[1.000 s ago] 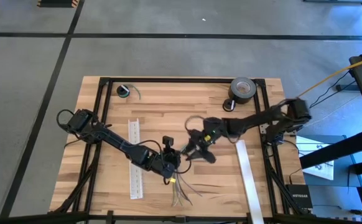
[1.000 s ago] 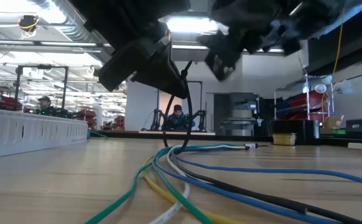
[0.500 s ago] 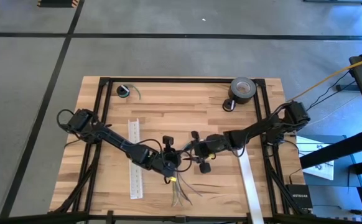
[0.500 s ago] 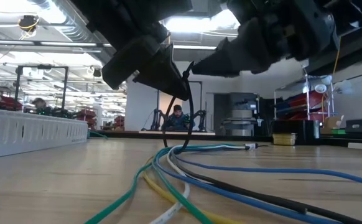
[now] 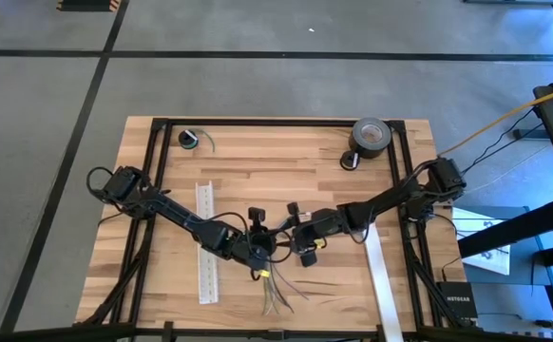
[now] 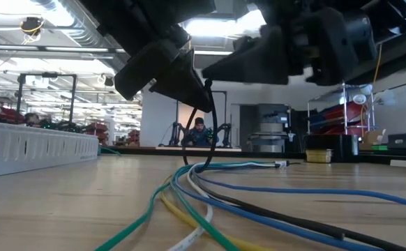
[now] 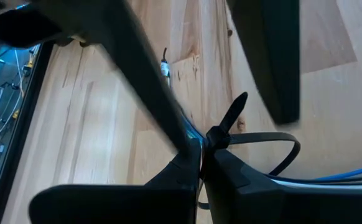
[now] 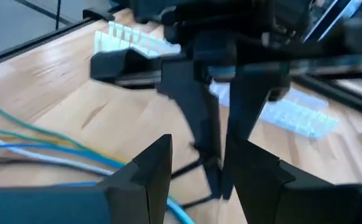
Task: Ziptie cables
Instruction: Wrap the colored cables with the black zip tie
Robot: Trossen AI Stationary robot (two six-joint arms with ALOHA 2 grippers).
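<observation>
Near the middle of the wooden desk (image 5: 286, 176), you have the left claw (image 5: 257, 255) closed on the thin black plastic ziptie (image 6: 212, 125), which is already bent into a loop around the loose bundle of thin grey, green and yellow cables (image 5: 275, 290). The loop stands upright, and the cables run through it, away from the claw toward the front edge of the desk. Your right claw (image 5: 300, 245) is just beside the left one, on its right side, with its fingers partly apart and nothing between them. The free tail of the ziptie points up and toward this right claw, so I judge the right arm is the one to take it. Pull along the tail's length, away from the left claw.
</observation>
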